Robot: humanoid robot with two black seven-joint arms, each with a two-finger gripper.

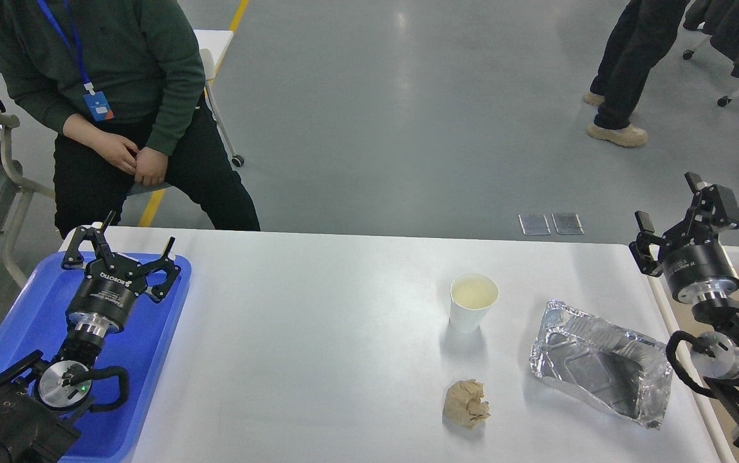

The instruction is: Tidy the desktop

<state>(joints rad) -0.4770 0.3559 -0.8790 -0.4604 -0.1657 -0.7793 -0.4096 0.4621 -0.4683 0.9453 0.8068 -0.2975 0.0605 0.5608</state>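
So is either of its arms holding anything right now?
No. Both are empty: the left tool hangs open over the blue tray, and the right tool is open beyond the desktop edge.

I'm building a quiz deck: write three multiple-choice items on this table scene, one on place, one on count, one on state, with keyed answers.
1. Where is the blue tray?
A. desktop's left end
B. its right end
C. its middle

2. How many loose items lie on the desktop?
A. one
B. three
C. five

3. How is the left claw?
A. shut on the cup
B. shut, holding nothing
C. open

Answers: 1 A, it lies under the left arm. 2 B: paper cup, crumpled paper, foil container. 3 C, its fingers are spread; the right claw too.
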